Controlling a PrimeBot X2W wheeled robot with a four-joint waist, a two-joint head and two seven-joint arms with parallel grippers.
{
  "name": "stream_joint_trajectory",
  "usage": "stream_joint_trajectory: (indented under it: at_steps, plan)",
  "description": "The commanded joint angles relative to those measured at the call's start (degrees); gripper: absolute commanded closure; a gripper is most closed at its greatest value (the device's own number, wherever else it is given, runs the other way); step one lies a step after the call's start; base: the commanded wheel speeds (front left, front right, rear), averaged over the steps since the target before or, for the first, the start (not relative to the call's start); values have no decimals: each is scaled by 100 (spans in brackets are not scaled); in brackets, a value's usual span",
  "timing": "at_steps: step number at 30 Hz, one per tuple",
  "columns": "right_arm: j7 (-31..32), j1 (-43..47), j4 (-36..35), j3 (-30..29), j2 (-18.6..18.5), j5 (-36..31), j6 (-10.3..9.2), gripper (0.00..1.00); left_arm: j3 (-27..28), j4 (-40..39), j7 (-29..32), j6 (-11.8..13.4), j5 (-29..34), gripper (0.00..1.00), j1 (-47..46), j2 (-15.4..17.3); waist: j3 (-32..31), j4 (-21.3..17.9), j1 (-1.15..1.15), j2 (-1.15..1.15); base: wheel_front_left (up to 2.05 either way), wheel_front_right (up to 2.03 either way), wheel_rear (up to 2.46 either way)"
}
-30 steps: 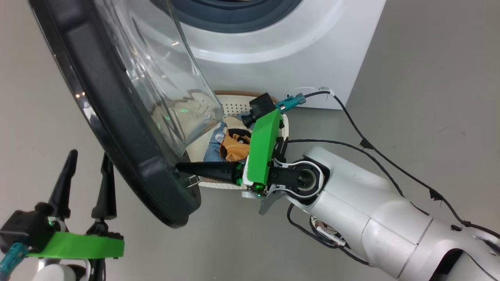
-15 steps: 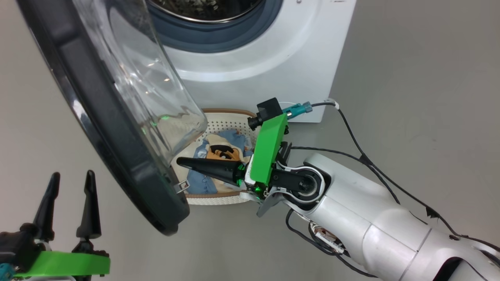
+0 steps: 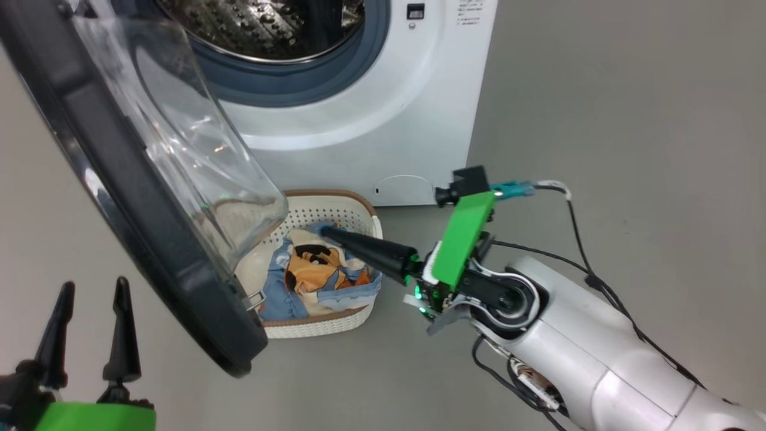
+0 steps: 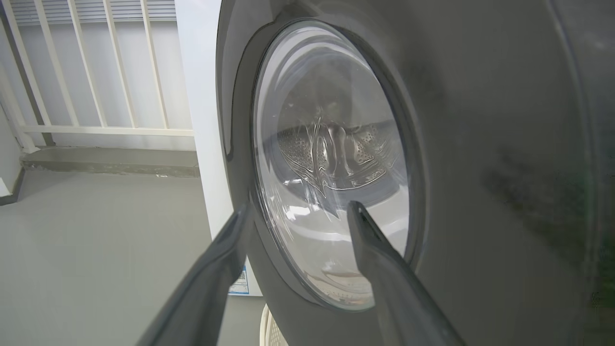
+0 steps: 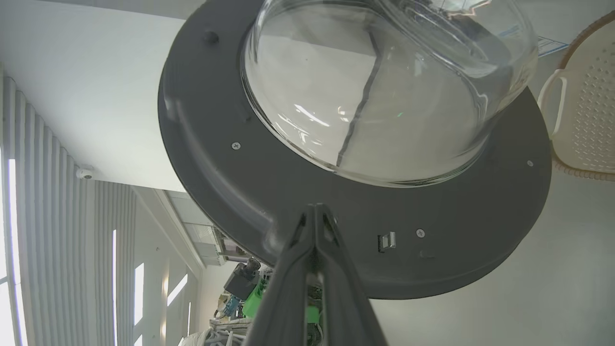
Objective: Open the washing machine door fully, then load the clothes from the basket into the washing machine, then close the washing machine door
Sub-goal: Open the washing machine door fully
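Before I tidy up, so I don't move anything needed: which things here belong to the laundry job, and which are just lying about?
Job: washer, door, basket, clothes.
Not the job: railing, ceiling camera.

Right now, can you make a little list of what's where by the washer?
door: open, standing out left of the washing machine
clothes: blue and orange, lying in the basket
left tool: open, empty, by the door's outside
right tool: shut, empty, tip by the door's inside
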Motion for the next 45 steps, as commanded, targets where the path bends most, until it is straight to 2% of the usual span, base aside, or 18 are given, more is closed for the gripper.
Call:
stream_joint_trajectory:
  at_steps: [1, 3, 4, 5, 14, 20, 25, 30, 38, 39, 45]
  plan:
    - [-82, 138, -163, -77, 66, -88, 11, 100, 231, -142, -52, -17, 43, 0, -35, 118, -62, -65, 0, 0, 0, 0, 0]
    - [-339, 274, -235, -222, -21, -233, 11, 55, 280, -153, -52, -17, 69, 0, 24, 108, -106, -123, 0, 0, 0, 0, 0]
    - [-474, 338, -274, -287, -53, -316, 11, 6, 309, -160, -52, -17, 82, 0, 58, 101, -124, -152, 0, 0, 0, 0, 0]
    - [-620, 401, -325, -359, -83, -404, 11, 0, 336, -169, -52, -17, 93, 0, 91, 93, -136, -176, 0, 0, 0, 0, 0]
    - [-2274, 816, -721, -674, -346, -1816, 11, 0, 559, -225, -52, -17, 160, 0, 294, -60, -231, -345, 0, 0, 0, 0, 0]
    - [-3298, 936, -517, -808, -450, -2778, 11, 0, 566, -236, -52, -17, 198, 0, 348, -104, -297, -418, 0, 0, 0, 0, 0]
    - [-3448, 1121, -286, -1400, -433, -3510, 11, 0, 585, -247, -52, -17, 194, 0, 419, -129, -359, -477, 0, 0, 0, 0, 0]
    - [-3454, 1582, -281, -2553, -255, -5008, 11, 0, 591, -258, -52, -17, 205, 0, 477, -140, -377, -507, 0, 0, 0, 0, 0]
    - [-3455, 2525, -847, -4014, 202, -7319, 11, 0, 636, -295, -52, -17, 204, 0, 518, -151, -354, -560, 0, 0, 0, 0, 0]
    - [-3455, 2719, -1003, -4258, 284, -7764, 11, 0, 642, -295, -52, -17, 205, 0, 519, -151, -349, -565, 0, 0, 0, 0, 0]
    - [-3455, 3131, -1378, -4744, 426, -8757, 11, 0, 648, -293, -52, -17, 211, 0, 512, -156, -350, -556, 0, 0, 0, 0, 0]
